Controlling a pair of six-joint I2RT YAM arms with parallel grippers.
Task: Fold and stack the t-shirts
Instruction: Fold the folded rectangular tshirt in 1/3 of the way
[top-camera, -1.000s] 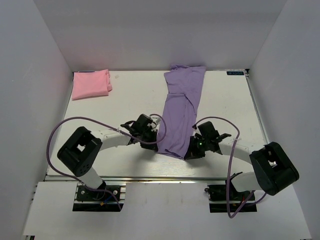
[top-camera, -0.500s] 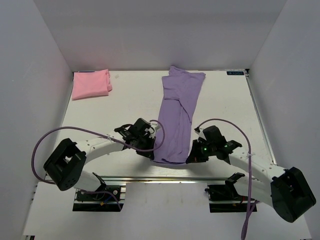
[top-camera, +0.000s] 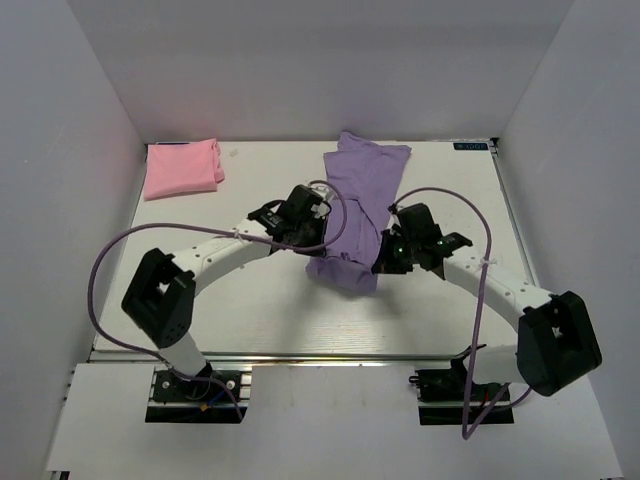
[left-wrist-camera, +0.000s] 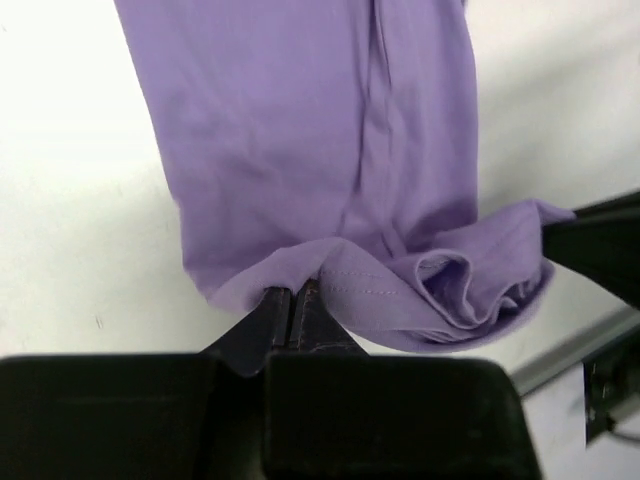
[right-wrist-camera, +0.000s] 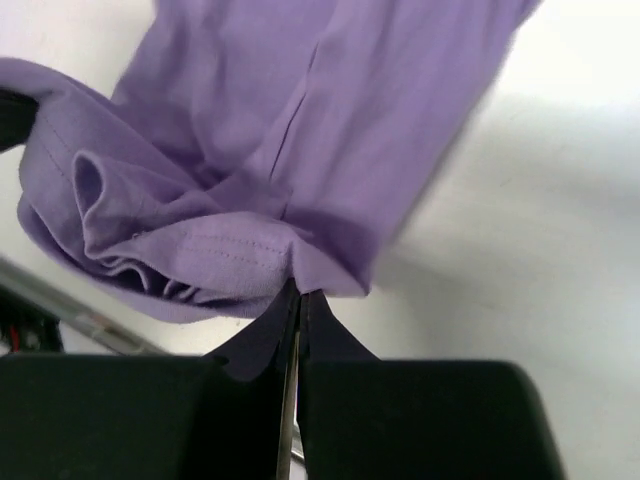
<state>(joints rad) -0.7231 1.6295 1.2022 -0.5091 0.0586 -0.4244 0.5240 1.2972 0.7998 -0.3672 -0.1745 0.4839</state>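
The lavender t-shirt (top-camera: 358, 190) lies as a long narrow strip down the middle of the table, its near hem lifted and sagging between my grippers. My left gripper (top-camera: 313, 243) is shut on the hem's left corner (left-wrist-camera: 300, 275). My right gripper (top-camera: 381, 262) is shut on the hem's right corner (right-wrist-camera: 305, 262). The hem hangs in folds between them (top-camera: 343, 272). The pink t-shirt (top-camera: 181, 167) lies folded at the far left corner.
White walls close the table (top-camera: 250, 300) in on the left, back and right. Purple cables (top-camera: 110, 260) loop from both arms. A metal rail (top-camera: 330, 357) runs along the near edge.
Both grippers have lifted the lavender shirt's near hem and carried it away from the near edge toward the far end. The strip now looks shorter and the hem sags between them.
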